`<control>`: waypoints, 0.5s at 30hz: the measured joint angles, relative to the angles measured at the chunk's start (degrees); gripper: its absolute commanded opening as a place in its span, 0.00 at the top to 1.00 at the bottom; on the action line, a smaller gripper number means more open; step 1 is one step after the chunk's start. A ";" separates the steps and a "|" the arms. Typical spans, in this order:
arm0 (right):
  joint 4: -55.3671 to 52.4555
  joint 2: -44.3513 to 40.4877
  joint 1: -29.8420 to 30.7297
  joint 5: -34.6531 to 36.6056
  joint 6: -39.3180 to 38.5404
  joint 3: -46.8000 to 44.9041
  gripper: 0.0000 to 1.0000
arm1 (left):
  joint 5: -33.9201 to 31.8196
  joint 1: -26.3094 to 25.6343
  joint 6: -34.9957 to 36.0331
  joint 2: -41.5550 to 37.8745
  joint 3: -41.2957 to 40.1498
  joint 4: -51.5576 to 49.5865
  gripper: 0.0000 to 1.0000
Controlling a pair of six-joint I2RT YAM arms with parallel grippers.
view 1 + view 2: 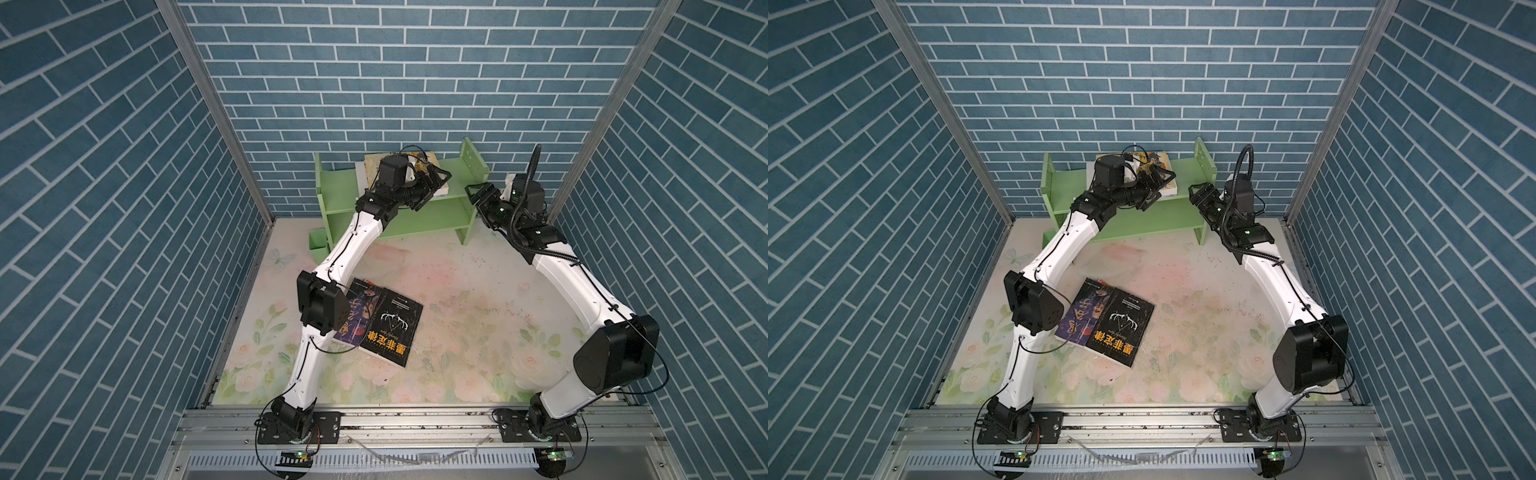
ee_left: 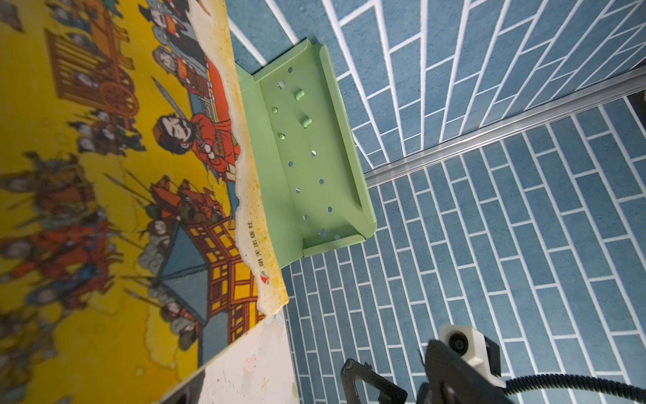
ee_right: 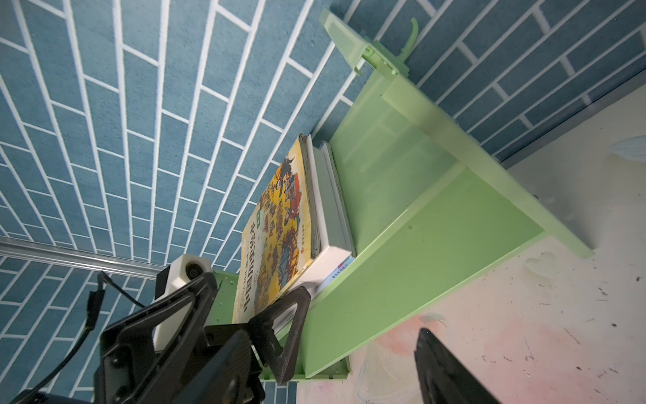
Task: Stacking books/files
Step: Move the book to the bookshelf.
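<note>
1. My left gripper [image 1: 431, 189] sits upper centre in both top views, at the front of the green shelf [image 1: 436, 214]. The jaws are spread wide and turned on edge, with one finger above the top board and one in front of it.
2. In the right wrist view, lower centre, the near corner of the book stack [image 3: 334, 257] shows between those fingers. I cannot tell whether either finger touches it. Nothing is clamped.
3. The stack lies flat on the shelf's top board. The yellow illustrated book [image 3: 279, 224] is uppermost, a thick white book [image 3: 332, 213] lies under it, and a white-blue book [image 3: 341, 271] is at the bottom.
4. In the left wrist view the yellow cover fills the left half of the frame, very close.
5. My right gripper [image 1: 473, 193] hangs at the shelf's right end, right of centre in the upper half. Its jaws are parted and empty, apart from the stack.
6. Two more books lie on the floral table [image 1: 478, 332], lower left of centre. A black book [image 1: 392, 322] with orange characters overlaps the right edge of a purple book [image 1: 361, 309]. My left arm partly hides the purple one.
</note>
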 measured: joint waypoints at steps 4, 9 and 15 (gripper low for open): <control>-0.02 -0.76 0.00 0.26 0.00 -0.96 0.25 | 0.31 -0.04 0.33 -1.03 -1.07 0.02 0.00; 0.07 -1.40 0.00 0.22 -0.02 -1.29 0.25 | 0.07 -0.07 2.80 -9.18 -10.38 0.09 0.00; 0.46 -2.29 0.02 -0.68 0.00 -2.62 0.25 | -3.56 -0.09 8.70 -28.55 -30.67 1.29 0.00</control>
